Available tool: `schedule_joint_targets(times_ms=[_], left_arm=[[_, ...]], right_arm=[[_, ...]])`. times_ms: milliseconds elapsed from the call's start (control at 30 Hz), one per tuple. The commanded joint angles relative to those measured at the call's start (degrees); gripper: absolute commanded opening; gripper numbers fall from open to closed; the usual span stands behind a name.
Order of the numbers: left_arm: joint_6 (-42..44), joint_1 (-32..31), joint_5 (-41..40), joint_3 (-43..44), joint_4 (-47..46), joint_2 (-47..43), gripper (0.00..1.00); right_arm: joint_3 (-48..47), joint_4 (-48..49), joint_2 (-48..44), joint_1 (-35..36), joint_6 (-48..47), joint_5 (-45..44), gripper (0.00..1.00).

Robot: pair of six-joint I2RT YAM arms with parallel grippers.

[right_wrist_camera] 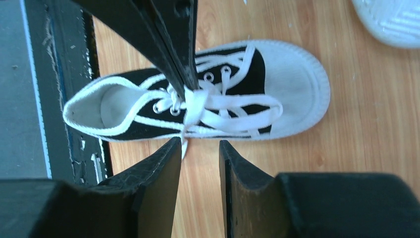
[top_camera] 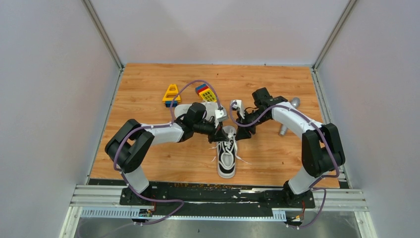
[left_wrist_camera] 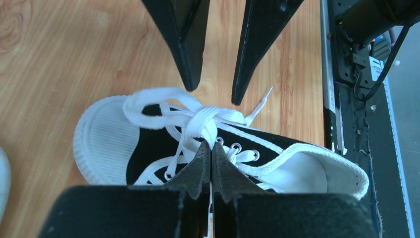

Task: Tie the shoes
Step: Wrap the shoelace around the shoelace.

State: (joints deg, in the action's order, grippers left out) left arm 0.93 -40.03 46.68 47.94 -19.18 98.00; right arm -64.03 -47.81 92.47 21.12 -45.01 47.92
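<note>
The surface is a wood-grain counter [top_camera: 277,158] boxed in by plain pale walls [top_camera: 49,74], with a black-and-metal rail [top_camera: 218,194] along the near edge where the arms bolt on. One black shoe [top_camera: 227,161] sits upright right under both grippers, with its toe cap pointing away from the rail and its heel opening toward it.

The left gripper [left_wrist_camera: 211,148] is pinched shut on the white laces [left_wrist_camera: 198,121] where they cross over the tongue. The right gripper [right_wrist_camera: 200,148] faces it from just off the shoe's side. There's a narrow gap between its fingers and it's holding nothing, though a loose lace end dangles just beside one finger.

The other shoe [right_wrist_camera: 391,17] is cut off at the frame edge past the toe, so only a bit of white ribbed rubber shows, and from above the left arm hides most of it. Beyond the grippers there are toy blocks [top_camera: 172,94] and a metal cylinder [top_camera: 288,116] partly behind the right arm. I can't tell whether that lace crossing is an actual knot.
</note>
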Motion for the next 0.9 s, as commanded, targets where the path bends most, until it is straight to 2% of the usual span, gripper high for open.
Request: schedule_joint_targets(times_ms=[0,267,633,800,867], left_arm=[[4.11,0.17,1.27,3.86,4.32,-0.04,0.0],[8.01,0.22,0.94,5.79,10.52,0.14,0.0],[8.59,0.22,1.01,5.8,11.88,0.05,0.0],[7.11,0.22,0.67,5.34,11.45,-0.32,0.0],[6.82,0.19,0.55,5.39,11.32,-0.28,0.0]], right_arm=[[-4.31,0.43,2.14,0.34,0.06,8.27,0.35],[-2.29,-1.01,0.89,0.7,-2.77,8.88,0.31],[0.77,6.43,1.38,2.02,3.81,5.89,0.28],[1.13,9.24,1.88,3.08,5.54,4.31,0.24],[1.19,9.89,1.85,3.2,5.97,4.04,0.18]])
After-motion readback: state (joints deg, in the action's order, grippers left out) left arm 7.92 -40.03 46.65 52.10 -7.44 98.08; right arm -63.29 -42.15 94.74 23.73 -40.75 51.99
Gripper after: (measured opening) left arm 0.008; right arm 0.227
